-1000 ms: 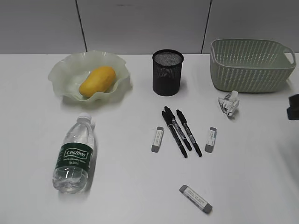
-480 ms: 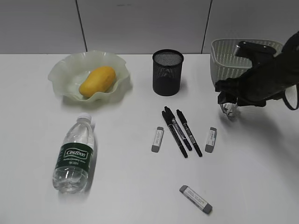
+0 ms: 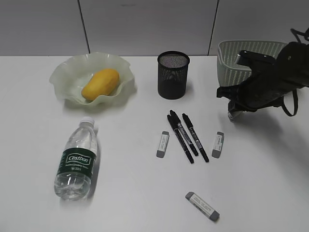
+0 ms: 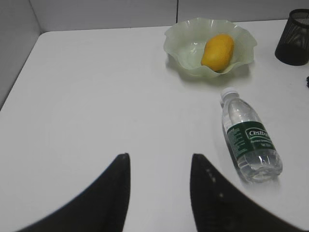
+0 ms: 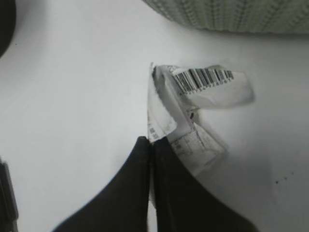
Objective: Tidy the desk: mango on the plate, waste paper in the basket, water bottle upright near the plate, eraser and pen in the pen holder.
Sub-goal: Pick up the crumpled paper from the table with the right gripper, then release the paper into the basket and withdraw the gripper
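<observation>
The mango (image 3: 100,83) lies on the plate (image 3: 67,72), also in the left wrist view (image 4: 217,50). The water bottle (image 3: 76,159) lies on its side on the desk (image 3: 120,193). Three pens (image 3: 186,135) and three erasers (image 3: 162,144) lie loose in front of the pen holder (image 3: 173,75). My right gripper (image 5: 152,142) is shut on an edge of the waste paper (image 5: 193,96), just in front of the basket (image 5: 231,14). In the exterior view the gripper (image 3: 231,104) hides most of the paper. My left gripper (image 4: 159,162) is open and empty over bare desk.
The right arm crosses in front of the basket (image 3: 227,63). One eraser (image 3: 202,206) lies near the front edge, another (image 3: 218,144) right of the pens. A grey wall stands behind the desk.
The right arm came in from the right edge, reached the waste paper and now covers it, with the jaws shut on it. Everything else has stayed put.
</observation>
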